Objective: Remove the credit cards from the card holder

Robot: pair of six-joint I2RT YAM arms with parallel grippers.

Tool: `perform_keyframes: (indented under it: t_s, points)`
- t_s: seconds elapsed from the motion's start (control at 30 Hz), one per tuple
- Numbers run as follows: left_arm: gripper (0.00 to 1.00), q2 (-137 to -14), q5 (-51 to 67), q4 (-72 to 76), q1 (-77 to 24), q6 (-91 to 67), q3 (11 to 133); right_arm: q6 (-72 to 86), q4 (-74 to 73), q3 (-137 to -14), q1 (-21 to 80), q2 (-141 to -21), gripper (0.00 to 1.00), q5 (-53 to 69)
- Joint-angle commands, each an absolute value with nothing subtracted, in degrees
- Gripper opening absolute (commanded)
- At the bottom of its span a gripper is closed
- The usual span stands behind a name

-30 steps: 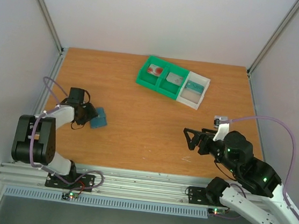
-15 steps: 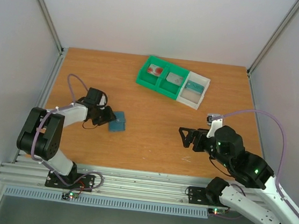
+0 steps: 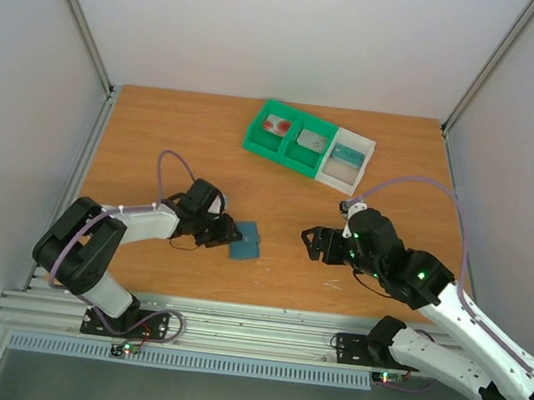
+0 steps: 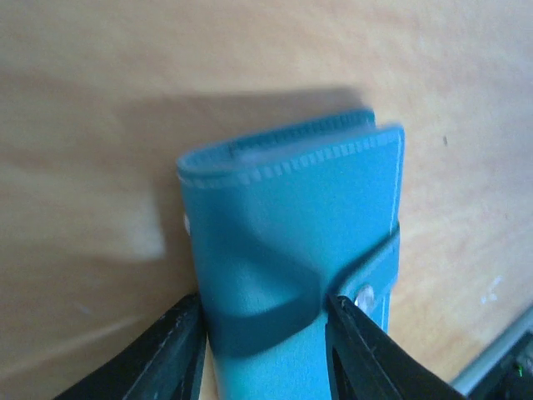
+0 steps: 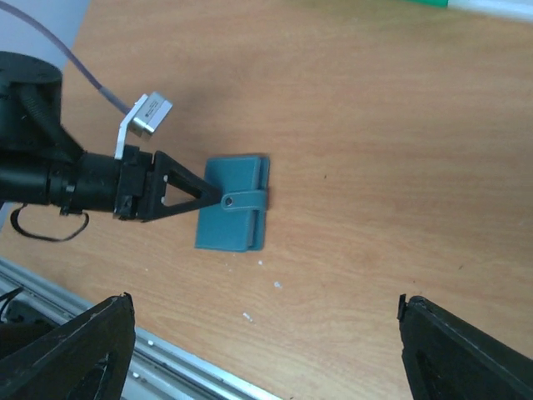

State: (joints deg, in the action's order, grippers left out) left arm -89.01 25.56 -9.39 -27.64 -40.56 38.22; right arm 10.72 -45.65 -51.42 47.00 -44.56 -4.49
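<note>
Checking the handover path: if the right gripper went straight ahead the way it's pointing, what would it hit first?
Most likely the card holder, held by the left gripper. Only bare table lies between. Height is hard to judge, so the right gripper might pass above it.

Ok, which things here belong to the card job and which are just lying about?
Job: holder, pinched by left gripper; red-marked card, grey card, teal card, each in a compartment; right gripper, open.
Other: green tray, white bin, table.
</note>
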Motion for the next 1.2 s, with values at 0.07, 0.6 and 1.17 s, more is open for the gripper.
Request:
perform_keyframes:
  t_s: [0.07, 0.6, 1.17]
  points:
    - [0.42, -85.31, 28.52, -1.79, -34.14, -50.70, 34.70, 12.16, -42.31, -49.74, 47.59, -50.86, 0.74, -0.62]
    - [0.59, -58.91, 11.54, -16.97, -31.29, -51.71, 29.89, 9.53, -29.38, -53.84, 50.94, -81.57, 0.32, 7.07]
    - [0.63, -38.24, 0.10, -31.60, -31.20, -50.03, 26.90, 1.02, -29.71, -65.74, 54.76, -99.76, 0.30, -1.74]
